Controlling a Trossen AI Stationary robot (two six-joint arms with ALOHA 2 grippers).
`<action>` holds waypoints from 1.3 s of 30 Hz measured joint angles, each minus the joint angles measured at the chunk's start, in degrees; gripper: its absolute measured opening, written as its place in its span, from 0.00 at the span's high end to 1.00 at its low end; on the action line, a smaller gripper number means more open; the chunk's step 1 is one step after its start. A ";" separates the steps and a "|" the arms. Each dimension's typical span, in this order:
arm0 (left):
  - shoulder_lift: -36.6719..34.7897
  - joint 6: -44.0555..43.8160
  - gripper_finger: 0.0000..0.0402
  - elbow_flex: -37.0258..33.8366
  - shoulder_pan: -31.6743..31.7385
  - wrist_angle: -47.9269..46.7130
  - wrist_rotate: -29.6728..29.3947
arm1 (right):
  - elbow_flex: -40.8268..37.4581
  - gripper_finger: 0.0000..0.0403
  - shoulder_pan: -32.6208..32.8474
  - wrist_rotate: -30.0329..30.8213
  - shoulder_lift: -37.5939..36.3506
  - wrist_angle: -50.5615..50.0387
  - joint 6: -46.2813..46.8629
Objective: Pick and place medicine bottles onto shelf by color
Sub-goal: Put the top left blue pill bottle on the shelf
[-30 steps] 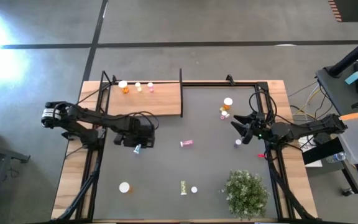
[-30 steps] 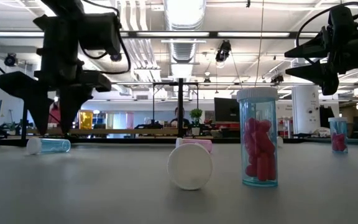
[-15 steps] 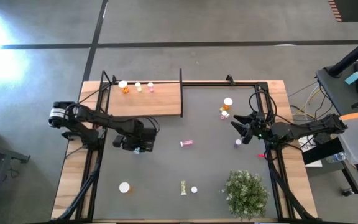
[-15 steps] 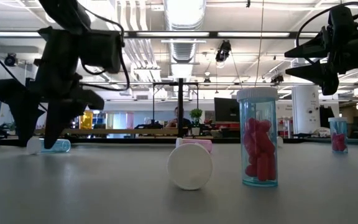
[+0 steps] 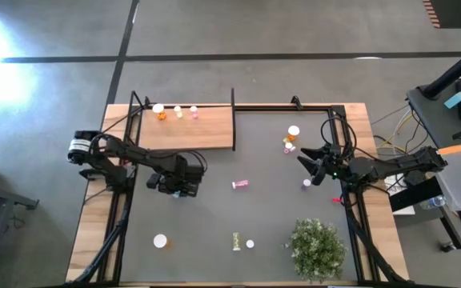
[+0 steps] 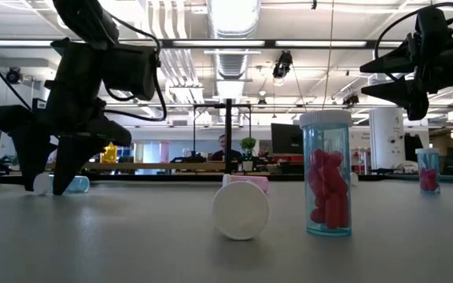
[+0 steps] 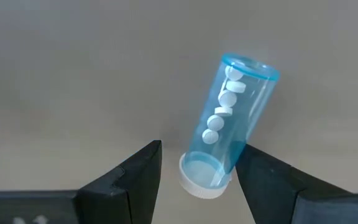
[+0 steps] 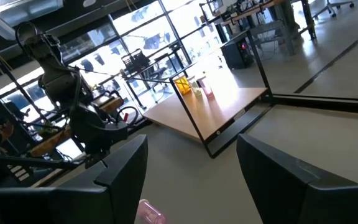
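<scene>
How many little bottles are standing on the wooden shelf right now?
3. All stand in a row along the back edge of the shelf: the orange bottle by the corner, the yellow bottle in the middle, and the pink bottle beside it. None seems hidden.

From overhead I can find only a sliver of the blue bottle (image 7: 229, 121), since the left gripper (image 5: 176, 189) sits on top of it beside the shelf (image 5: 184, 126); at table height only its white cap (image 6: 42, 184) and a sliver of blue poke out past the dark fingers (image 6: 68, 159). The three bottles on the shelf (image 5: 176, 112) are too small for me to read beyond orange, yellow and pink specks. In the right wrist view, a pink bottle (image 8: 150, 211) is cut off at the frame edge.
</scene>
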 joint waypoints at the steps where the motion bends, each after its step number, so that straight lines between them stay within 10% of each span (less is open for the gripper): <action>1: -0.02 0.00 0.53 0.00 0.00 0.04 -0.05 | 0.00 0.41 0.00 0.00 0.00 0.00 -0.01; 16: -0.02 0.02 0.80 0.07 0.02 2.22 -1.39 | 0.00 0.41 0.00 0.00 0.00 0.02 0.00; 39: 0.04 -0.50 0.77 0.87 0.09 14.30 -2.72 | 0.00 0.41 -0.02 0.00 0.00 0.02 0.01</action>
